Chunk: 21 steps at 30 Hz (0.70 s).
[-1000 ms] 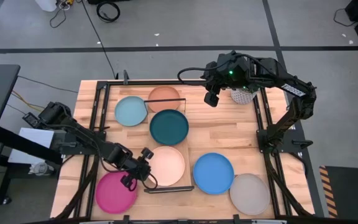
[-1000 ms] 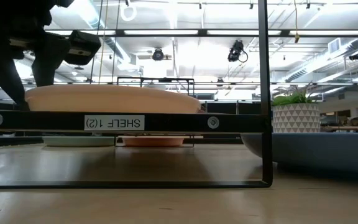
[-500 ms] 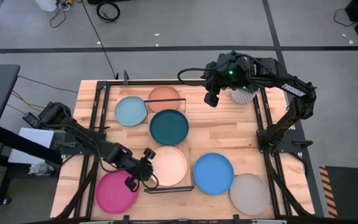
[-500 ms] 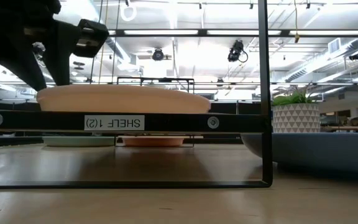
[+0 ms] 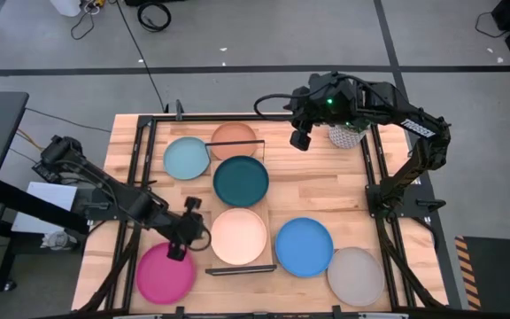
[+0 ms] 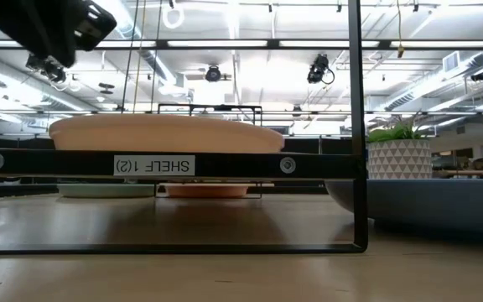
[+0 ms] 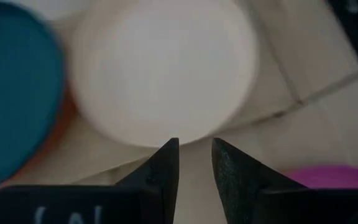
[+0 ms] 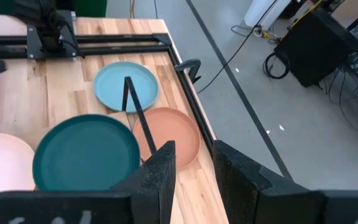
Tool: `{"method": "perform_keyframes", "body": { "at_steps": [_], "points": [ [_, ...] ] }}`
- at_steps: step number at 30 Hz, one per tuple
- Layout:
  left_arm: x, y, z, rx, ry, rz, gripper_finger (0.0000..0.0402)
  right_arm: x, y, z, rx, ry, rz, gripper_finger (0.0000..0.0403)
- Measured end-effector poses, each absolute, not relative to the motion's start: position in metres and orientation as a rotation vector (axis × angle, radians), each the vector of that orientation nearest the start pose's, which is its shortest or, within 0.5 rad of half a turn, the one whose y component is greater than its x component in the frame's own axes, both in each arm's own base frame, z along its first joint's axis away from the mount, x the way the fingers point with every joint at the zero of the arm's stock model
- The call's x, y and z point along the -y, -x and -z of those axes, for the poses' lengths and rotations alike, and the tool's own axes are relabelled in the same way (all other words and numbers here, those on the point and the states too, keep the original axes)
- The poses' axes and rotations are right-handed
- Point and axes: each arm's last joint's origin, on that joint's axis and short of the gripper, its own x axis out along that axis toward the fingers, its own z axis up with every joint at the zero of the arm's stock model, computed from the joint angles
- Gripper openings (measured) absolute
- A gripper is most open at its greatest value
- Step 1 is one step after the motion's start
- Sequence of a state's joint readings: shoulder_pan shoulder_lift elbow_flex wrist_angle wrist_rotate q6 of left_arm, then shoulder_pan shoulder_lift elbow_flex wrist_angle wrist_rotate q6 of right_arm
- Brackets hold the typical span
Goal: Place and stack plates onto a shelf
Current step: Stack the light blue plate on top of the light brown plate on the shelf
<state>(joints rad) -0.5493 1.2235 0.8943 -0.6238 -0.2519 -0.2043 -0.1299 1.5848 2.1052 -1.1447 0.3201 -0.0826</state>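
The peach plate (image 5: 239, 236) lies flat on the near end of the shelf (image 5: 265, 199), a pale matte disc with a low rim; in the low view it (image 6: 164, 132) rests on the board above the black frame bar. The teal plate (image 5: 241, 180) sits farther along the same board. Light blue (image 5: 187, 159) and terracotta (image 5: 234, 139) plates lie on the desk (image 5: 326, 186) at the far side, the magenta (image 5: 166, 273), bright blue (image 5: 304, 245) and grey (image 5: 356, 276) ones near the front. The left hand (image 5: 187, 232) hovers just beside the peach plate with its fingers slightly apart, holding nothing. The right hand (image 5: 301, 139) hangs over the far edge near the potted plant (image 5: 344, 136), parted a little, empty.
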Motion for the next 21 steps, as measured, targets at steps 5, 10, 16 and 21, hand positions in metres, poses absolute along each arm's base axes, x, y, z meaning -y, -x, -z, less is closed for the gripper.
{"method": "perform_keyframes", "body": {
  "at_steps": [5, 10, 16, 21],
  "points": [
    [0.100, -0.192, -0.253, -0.848, -0.143, 0.045, 0.0084, 0.046, -0.281, -0.486, -0.638, 0.136, 0.405, 0.0114],
    [0.076, -0.172, -0.243, -0.785, -0.094, -0.069, 0.0060, 0.045, -0.281, -0.486, -0.637, 0.133, 0.401, 0.0115],
    [0.043, -0.147, -0.232, -0.701, 0.002, -0.241, 0.0034, 0.044, -0.281, -0.486, -0.635, 0.114, 0.385, 0.0114],
    [0.020, -0.135, -0.212, -0.698, 0.087, -0.385, 0.0024, 0.044, -0.281, -0.486, -0.633, 0.099, 0.383, 0.0114]
  ]
}}
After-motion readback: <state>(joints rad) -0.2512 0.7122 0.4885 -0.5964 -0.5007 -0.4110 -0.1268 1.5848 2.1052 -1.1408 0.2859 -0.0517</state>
